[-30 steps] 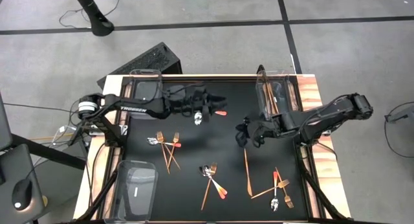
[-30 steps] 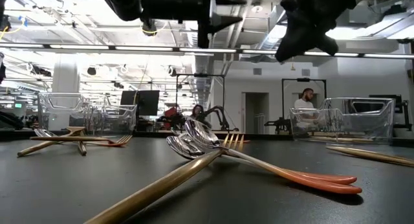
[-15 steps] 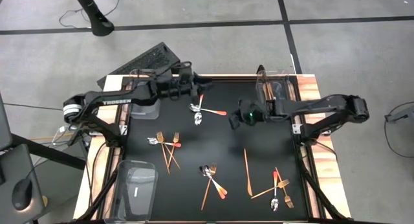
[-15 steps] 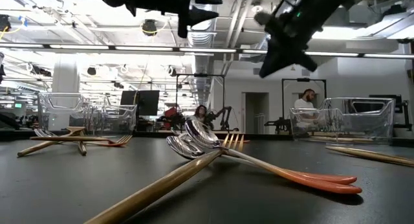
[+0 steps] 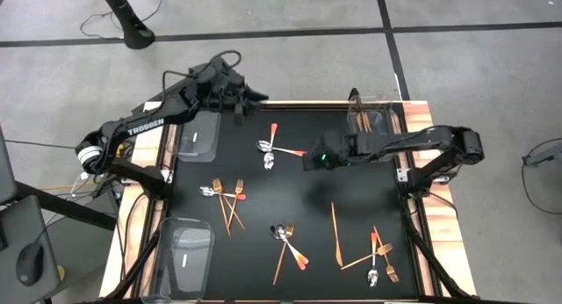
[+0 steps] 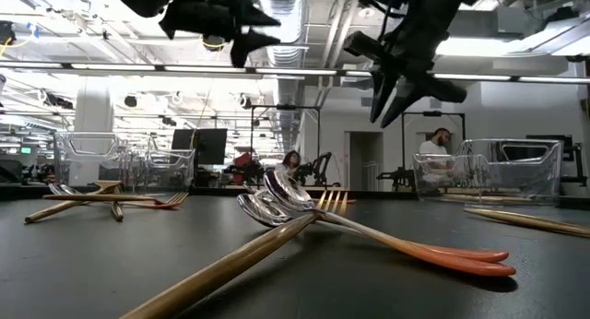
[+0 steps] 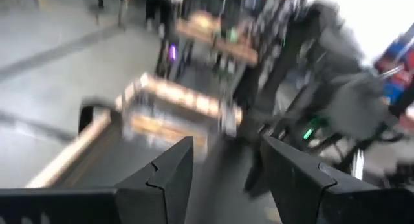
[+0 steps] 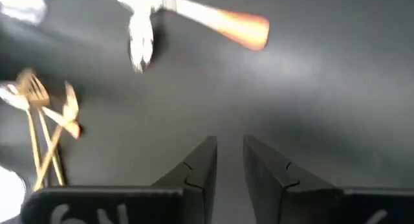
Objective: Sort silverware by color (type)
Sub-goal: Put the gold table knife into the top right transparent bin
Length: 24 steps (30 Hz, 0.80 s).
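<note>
The silverware lies scattered on the black mat. Two silver spoons with orange handles (image 5: 274,149) cross near the far middle, also visible in the right wrist view as spoons (image 8: 194,17). Gold forks (image 5: 226,197) lie to the left, and a spoon-and-fork cluster (image 5: 287,242) lies near the front. A copper knife (image 5: 335,234) and a further pile (image 5: 378,258) lie to the right. My right gripper (image 5: 309,160) (image 8: 229,143) hovers just right of the crossed spoons, open by a narrow gap and empty. My left gripper (image 5: 250,97) (image 7: 226,146) is raised over the far edge, open and empty.
A clear bin (image 5: 373,126) at the far right corner holds copper knives. Two more clear bins stand at the far left (image 5: 200,133) and near left (image 5: 184,251). In the low view both grippers, left (image 6: 253,29) and right (image 6: 392,84), hang well above the mat.
My left gripper has drawn back from above the crossed spoons toward the table's far left corner. My right gripper has moved from the mat's right middle toward the left and far side, ending beside the crossed spoons. The silverware lies as before.
</note>
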Each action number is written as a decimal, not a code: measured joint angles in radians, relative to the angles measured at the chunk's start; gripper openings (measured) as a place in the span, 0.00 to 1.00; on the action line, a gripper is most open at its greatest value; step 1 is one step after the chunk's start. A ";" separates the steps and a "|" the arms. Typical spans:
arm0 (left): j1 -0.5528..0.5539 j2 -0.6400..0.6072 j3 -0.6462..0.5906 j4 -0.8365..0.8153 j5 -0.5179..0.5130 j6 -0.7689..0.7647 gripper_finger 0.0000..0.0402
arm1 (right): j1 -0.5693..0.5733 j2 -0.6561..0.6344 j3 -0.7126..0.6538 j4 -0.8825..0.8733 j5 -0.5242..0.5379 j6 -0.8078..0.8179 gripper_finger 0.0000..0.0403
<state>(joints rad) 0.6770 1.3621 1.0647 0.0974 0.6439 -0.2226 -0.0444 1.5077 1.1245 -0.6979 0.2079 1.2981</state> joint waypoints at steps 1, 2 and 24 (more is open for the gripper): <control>-0.005 0.000 -0.001 -0.050 0.003 0.020 0.42 | 0.027 0.024 0.019 -0.037 0.000 0.038 0.24; -0.012 0.000 -0.001 -0.094 0.005 0.039 0.42 | 0.056 0.051 0.041 -0.074 0.000 0.073 0.24; -0.401 -0.066 -0.114 -0.186 -0.364 -0.061 0.42 | 0.568 0.364 0.129 -0.110 -0.138 0.709 0.28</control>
<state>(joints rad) 0.2764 1.2960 0.9509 -0.0881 0.2803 -0.2836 0.5236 1.8713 1.2538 -0.8079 0.0696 2.0072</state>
